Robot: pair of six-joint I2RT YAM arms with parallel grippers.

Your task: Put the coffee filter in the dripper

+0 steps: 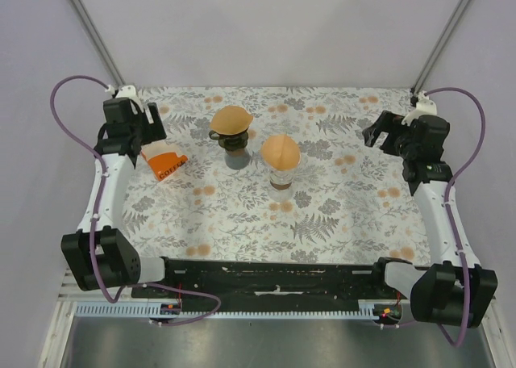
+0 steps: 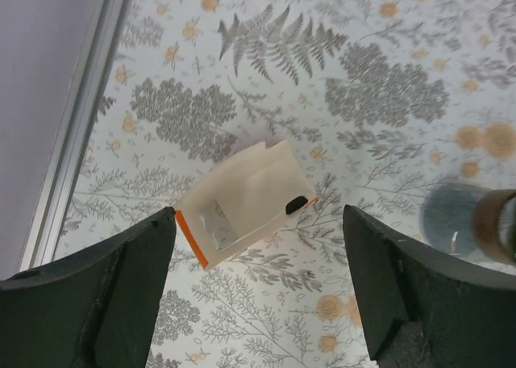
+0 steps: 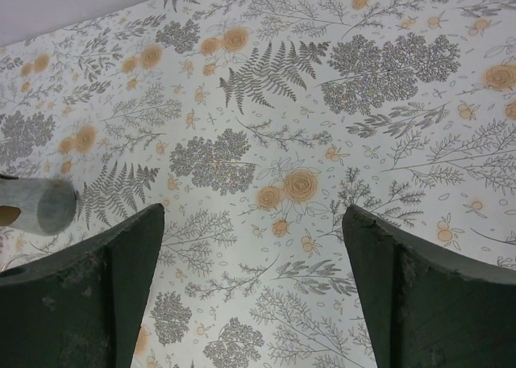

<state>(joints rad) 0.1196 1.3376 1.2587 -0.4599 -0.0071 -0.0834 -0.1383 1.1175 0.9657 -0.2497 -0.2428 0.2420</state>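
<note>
At the near edge of the table (image 1: 242, 231), the left arm's base (image 1: 101, 259) and the right arm's base (image 1: 443, 291) sit at either end of a black rail (image 1: 274, 275).

The left gripper (image 2: 258, 215) hangs over the left edge of the table with its fingers spread wide and nothing between them. Below it, flat on the flowered cloth, lies a white packet (image 2: 246, 202) with an orange edge, apart from both fingers.

The right gripper (image 3: 254, 215) hangs near the right edge, also spread wide and holding nothing, with only cloth under it.

Towards the far edge, a little left of the middle, a dark dripper (image 1: 230, 140) with a handle stands on a grey cup (image 1: 236, 160). A brown coffee filter (image 1: 231, 119) sits in the top of the dripper, tilted slightly.

Just to the right of it and a little nearer stands a clear glass (image 1: 282, 178), with a second brown filter (image 1: 280, 152) resting on its top. Both filters are well apart from either gripper. The packet lies to the left of the dripper, near it but not touching.
</note>
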